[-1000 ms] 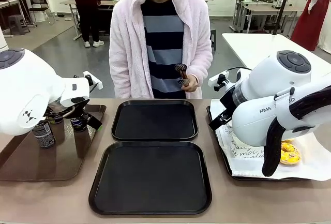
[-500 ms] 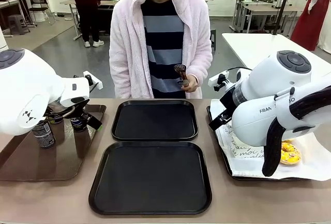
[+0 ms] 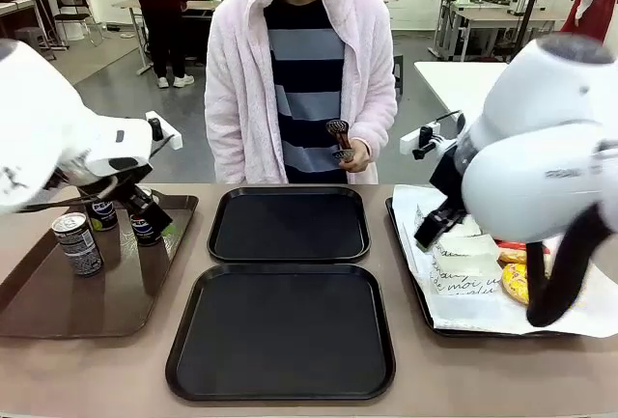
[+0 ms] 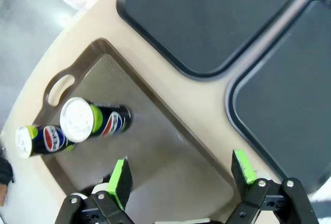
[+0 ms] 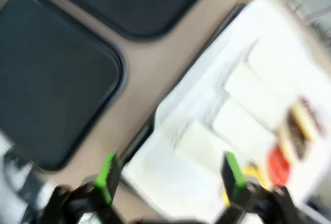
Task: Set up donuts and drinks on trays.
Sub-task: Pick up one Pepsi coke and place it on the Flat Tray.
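Centrally, two black trays lie on the counter [image 3: 87,370], the far tray [image 3: 290,225] just beyond the near tray [image 3: 280,331], edges close together. Left of them, a brown tray [image 3: 87,302] carries three cans [image 3: 77,242], upright, grouped at its far end near the handle. Two of them show Pepsi logos in the left wrist view.

Left gripper [image 4: 181,175] hangs over the brown tray with its pads spread wide and nothing between them. The cans sit ahead of one pad, off to the side.

Right of the black trays, a paper-lined tray [image 3: 463,314] holds white boxes [image 3: 463,268] with black script. Donuts [image 3: 517,283] lie beside the boxes toward the robot's right: yellow, red and chocolate glaze, going by the blurred right wrist view.

Right gripper [image 5: 168,177] hangs over that tray's inner edge, pads wide apart, holding nothing.

Person [image 3: 304,70] stands at the far side, one hand [image 3: 352,155] gripping a small dark object, kind unclear.
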Available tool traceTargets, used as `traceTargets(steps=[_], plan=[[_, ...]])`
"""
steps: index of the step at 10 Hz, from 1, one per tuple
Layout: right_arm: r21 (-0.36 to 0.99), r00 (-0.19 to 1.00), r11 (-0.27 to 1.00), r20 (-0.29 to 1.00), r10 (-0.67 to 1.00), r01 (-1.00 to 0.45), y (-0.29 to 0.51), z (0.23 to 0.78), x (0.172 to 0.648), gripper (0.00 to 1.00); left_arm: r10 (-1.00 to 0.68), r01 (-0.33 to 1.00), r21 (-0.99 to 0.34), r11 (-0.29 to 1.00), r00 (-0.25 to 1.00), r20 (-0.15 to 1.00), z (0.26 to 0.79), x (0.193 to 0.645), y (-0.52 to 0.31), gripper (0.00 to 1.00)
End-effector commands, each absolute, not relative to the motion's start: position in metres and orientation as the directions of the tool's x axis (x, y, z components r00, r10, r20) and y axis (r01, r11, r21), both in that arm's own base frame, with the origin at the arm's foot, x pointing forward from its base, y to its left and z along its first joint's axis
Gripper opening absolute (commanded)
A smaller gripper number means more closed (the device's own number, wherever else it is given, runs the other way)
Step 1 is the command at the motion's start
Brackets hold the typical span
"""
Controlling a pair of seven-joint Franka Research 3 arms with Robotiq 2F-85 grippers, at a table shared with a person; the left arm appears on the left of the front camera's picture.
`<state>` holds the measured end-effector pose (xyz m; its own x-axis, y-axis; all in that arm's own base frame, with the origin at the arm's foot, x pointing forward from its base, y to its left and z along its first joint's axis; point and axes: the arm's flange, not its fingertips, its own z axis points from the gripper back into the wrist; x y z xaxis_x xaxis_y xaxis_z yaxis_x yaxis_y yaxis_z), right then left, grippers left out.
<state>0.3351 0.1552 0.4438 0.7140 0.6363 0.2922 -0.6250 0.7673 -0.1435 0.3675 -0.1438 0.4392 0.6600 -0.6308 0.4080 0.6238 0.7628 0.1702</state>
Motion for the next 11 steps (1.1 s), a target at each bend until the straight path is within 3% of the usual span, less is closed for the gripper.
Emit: traceTargets(steps=[1, 2, 3, 4, 7, 8, 9, 11], plan=[[-0.117, 0.725, 0.755, 0.217, 0.654, -0.646, 0.115, 0.435, 0.234, 1.00, -0.678, 0.673, 0.164, 0.721, 0.639, 0.364, 0.419, 0.258, -0.096, 1.00], [-0.083, 0.729, 0.757, 0.219, 0.649, -0.649, 0.107, 0.428, 0.228, 1.00, -0.663, 0.658, 0.164, 0.735, 0.646, 0.378, 0.418, 0.237, -0.091, 1.00], [-0.097, 0.726, 0.776, 0.299, 0.620, -0.623, 0.103, 0.420, 0.243, 1.00, -0.626, 0.612, 0.189, 0.768, 0.656, 0.422, 0.416, 0.239, -0.093, 1.00], [-0.121, 0.734, 0.761, 0.204, 0.647, -0.637, 0.141, 0.478, 0.290, 1.00, -0.662, 0.652, 0.169, 0.739, 0.658, 0.359, 0.474, 0.339, -0.133, 1.00], [-0.118, 0.737, 0.767, 0.217, 0.639, -0.630, 0.135, 0.488, 0.284, 1.00, -0.658, 0.647, 0.172, 0.743, 0.659, 0.365, 0.488, 0.329, -0.129, 1.00], [0.123, 0.811, 0.825, 0.310, 0.496, -0.552, 0.095, 0.487, 0.288, 1.00, -0.556, 0.594, 0.037, 0.804, 0.728, 0.400, 0.487, 0.330, -0.110, 1.00], [0.356, 0.863, 0.806, 0.372, 0.342, -0.473, 0.055, 0.494, 0.286, 1.00, -0.459, 0.539, -0.085, 0.838, 0.780, 0.426, 0.496, 0.334, -0.088, 1.00], [0.633, 0.930, 0.707, 0.356, 0.095, -0.315, -0.025, 0.497, 0.278, 1.00, -0.273, 0.430, -0.347, 0.834, 0.867, 0.418, 0.505, 0.339, -0.044, 1.00]])
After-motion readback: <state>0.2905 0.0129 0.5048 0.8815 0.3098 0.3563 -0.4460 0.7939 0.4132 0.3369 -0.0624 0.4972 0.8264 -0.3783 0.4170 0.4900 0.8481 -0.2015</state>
